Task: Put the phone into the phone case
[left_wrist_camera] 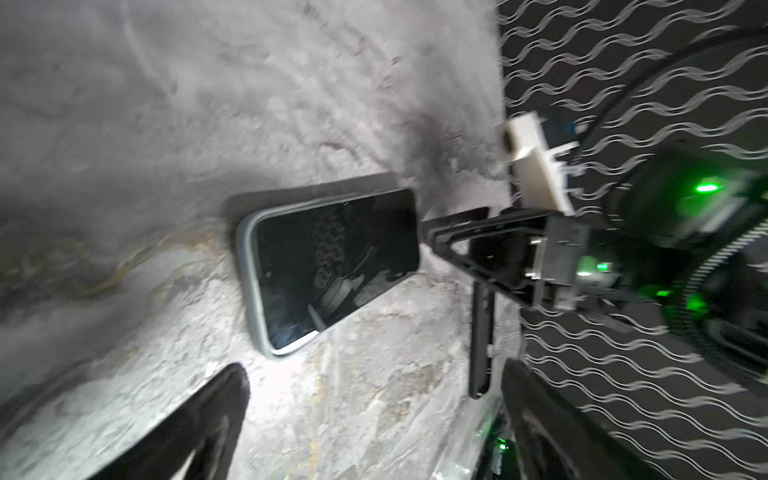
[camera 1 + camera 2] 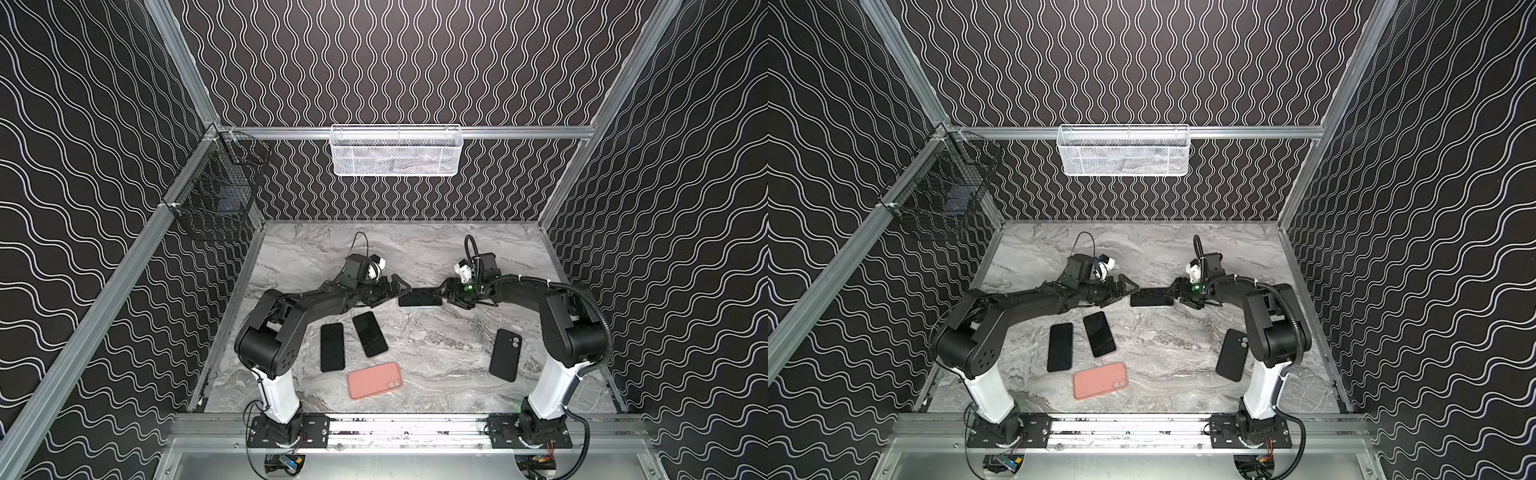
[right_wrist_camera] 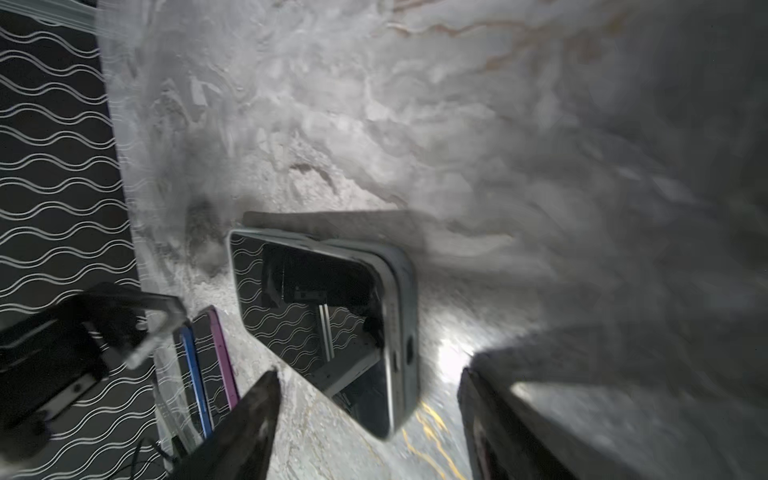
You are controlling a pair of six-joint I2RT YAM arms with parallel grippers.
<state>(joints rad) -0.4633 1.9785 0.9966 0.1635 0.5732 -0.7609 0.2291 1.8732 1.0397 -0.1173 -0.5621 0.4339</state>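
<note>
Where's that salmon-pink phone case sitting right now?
In both top views the salmon-pink phone case lies flat on the grey marble tabletop, near its front edge, left of centre, in front of two black phones.

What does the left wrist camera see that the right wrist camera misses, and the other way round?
Only left wrist: the right gripper, with a green light glowing behind it. Only right wrist: the left gripper and two spare phones, one blue-edged, one purple-edged. Both: the dark-screened phone resting in a pale case on the marble table.
</note>
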